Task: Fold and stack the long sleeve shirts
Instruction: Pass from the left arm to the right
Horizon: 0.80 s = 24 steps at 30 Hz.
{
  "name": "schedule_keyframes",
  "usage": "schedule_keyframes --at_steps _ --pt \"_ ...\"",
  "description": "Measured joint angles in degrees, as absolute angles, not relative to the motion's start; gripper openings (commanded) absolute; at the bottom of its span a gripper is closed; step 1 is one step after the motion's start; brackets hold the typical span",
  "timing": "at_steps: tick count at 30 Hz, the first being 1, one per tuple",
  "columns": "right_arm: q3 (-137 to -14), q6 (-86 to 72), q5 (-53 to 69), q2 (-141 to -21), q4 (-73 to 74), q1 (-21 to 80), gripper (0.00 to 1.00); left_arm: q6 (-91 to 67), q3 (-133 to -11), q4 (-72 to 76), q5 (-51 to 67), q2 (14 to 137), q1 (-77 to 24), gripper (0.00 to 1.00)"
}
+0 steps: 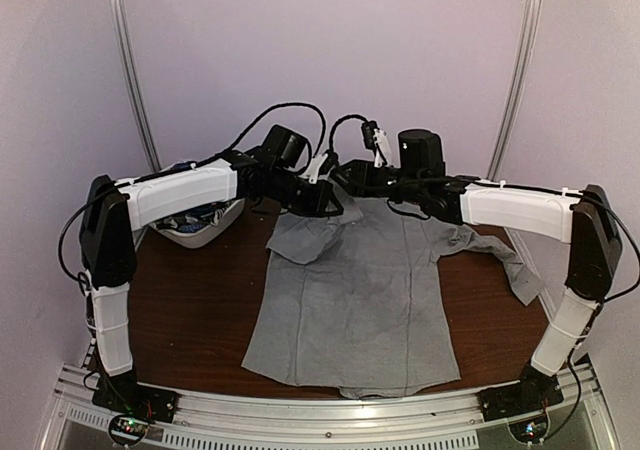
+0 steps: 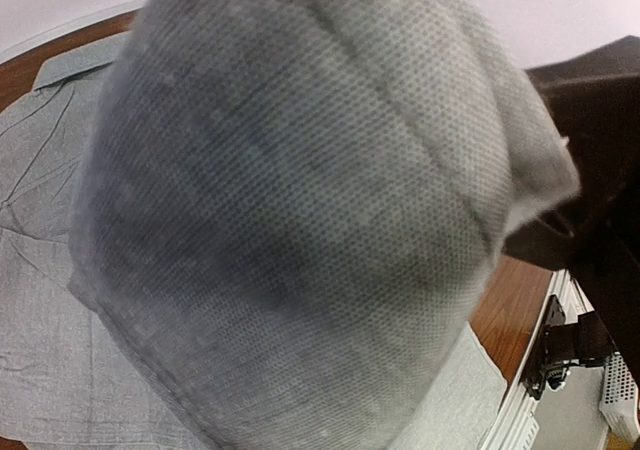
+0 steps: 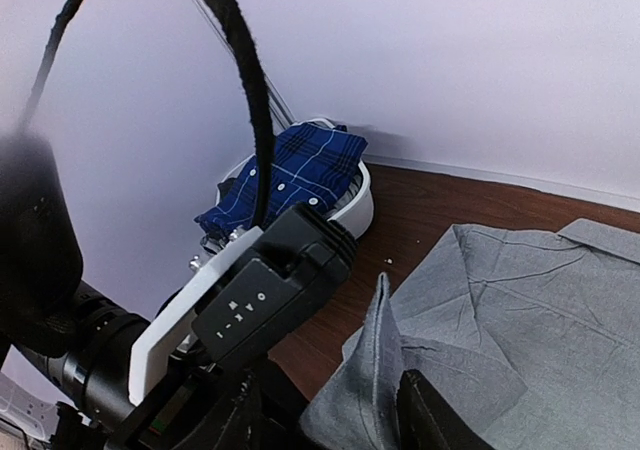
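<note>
Up at the shirt's collar end, both arms crowd together. Grey shirt point(image 1: 350, 300) lies spread flat across the middle of the worktop point(image 1: 190, 320), hem toward the arm bases, collar away from them. Left arm point(image 1: 180, 195) reaches over the shirt's far left shoulder with its jaws pressed together on grey cloth. Its wrist view is mostly draped weave, so that pinch holds the sleeve point(image 1: 300, 238) up and inward over the body, which looks like the first fold.

Right arm point(image 1: 510, 210) is right beside it. Its jaws stand apart on either side of a raised ridge of the shirt, not biting on it from what I can see. My read: it's lining up a second hold so the fold goes over straight. The other sleeve point(image 1: 500, 260) trails loose off the shirt's right side, not yet folded.

Beyond the shirt's far left corner sits the white basket point(image 3: 362, 208), a blue plaid shirt point(image 3: 290, 175) heaped in it, likely next in line. Worktop's dark brown and smooth, with a few specks between shirt and basket. Pale lilac walls point(image 1: 320, 50) close in on three sides, and a metal rail point(image 1: 330, 407) runs just past the shirt's hem.
</note>
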<state>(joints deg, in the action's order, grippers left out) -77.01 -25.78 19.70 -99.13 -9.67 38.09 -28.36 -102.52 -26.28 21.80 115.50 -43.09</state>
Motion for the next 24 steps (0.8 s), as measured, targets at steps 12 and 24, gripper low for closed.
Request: schedule_keyframes --at_steps 12,24 --pt "-76.82 -26.46 19.46 -99.79 -9.72 38.22 0.00 -28.36 -102.32 -25.74 21.47 115.87 -43.13 0.15" --pt "-76.44 -26.74 15.70 -99.77 -8.43 38.17 0.00 -28.69 -93.03 -23.68 17.45 111.35 -43.13 0.57"
